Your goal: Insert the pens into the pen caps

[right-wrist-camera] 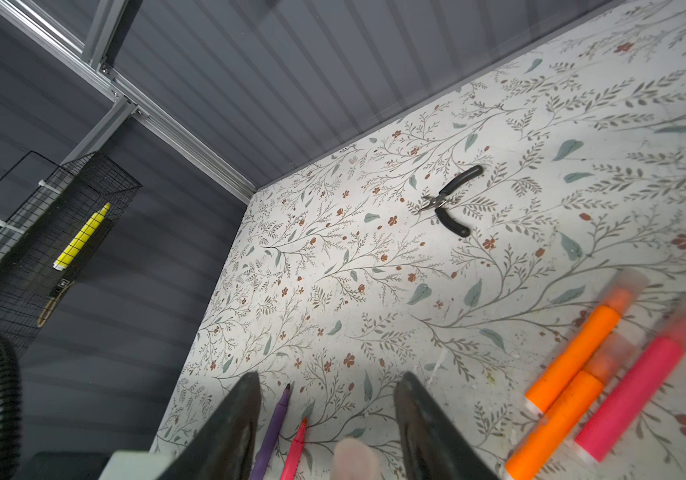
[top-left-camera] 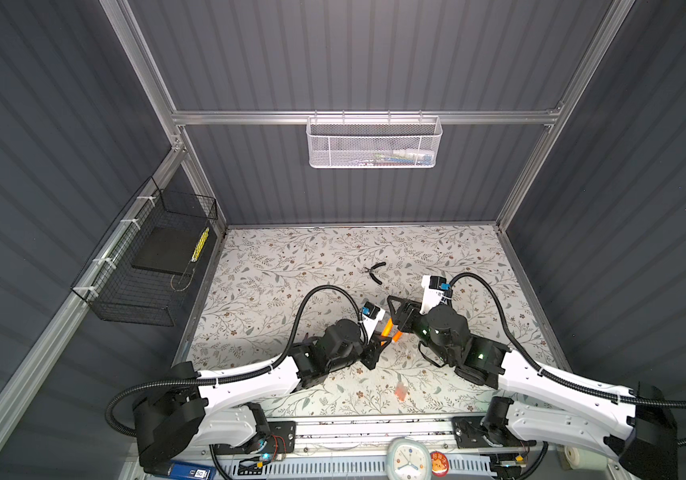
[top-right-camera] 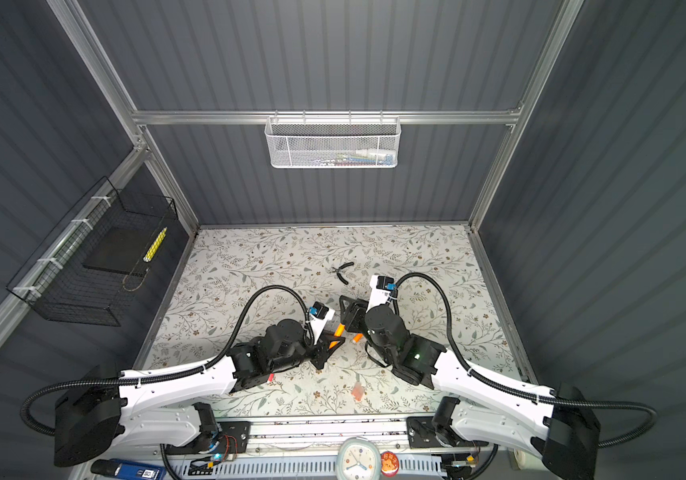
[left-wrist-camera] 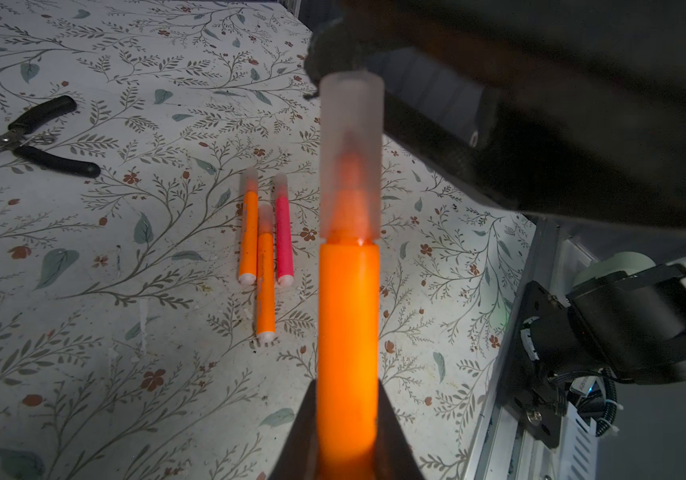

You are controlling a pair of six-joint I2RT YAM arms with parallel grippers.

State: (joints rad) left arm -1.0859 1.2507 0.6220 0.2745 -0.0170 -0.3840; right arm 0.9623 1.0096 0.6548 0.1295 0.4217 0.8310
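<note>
The left tool was pressed tight on the lower barrel of an orange pen. It held the pen above the flowered worktop. A frosted cap sat over the pen's pointed tip, with its rim almost down on the coloured shoulder and a thin gap showing there.

The right tool faced the closed end of that cap. Its two dark fingers were spread. In the right wrist view the rounded end of the cap showed between them with space on either side, so nothing was pinched.

In both top views the two tools met near the middle of the worktop, somewhat toward its front edge.

On the worktop beyond the held pen lay a row of capped pens, side by side and pointing the same way. Two were orange and one was pink, and they were touching or just beside each other.

A purple pen and a pink-red pen lay uncapped next to each other on the worktop. The right wrist view showed them between the right tool's fingers.

A loose pinkish cap lay alone near the front edge. Black-handled pliers lay well apart from everything, toward the back wall.
</note>
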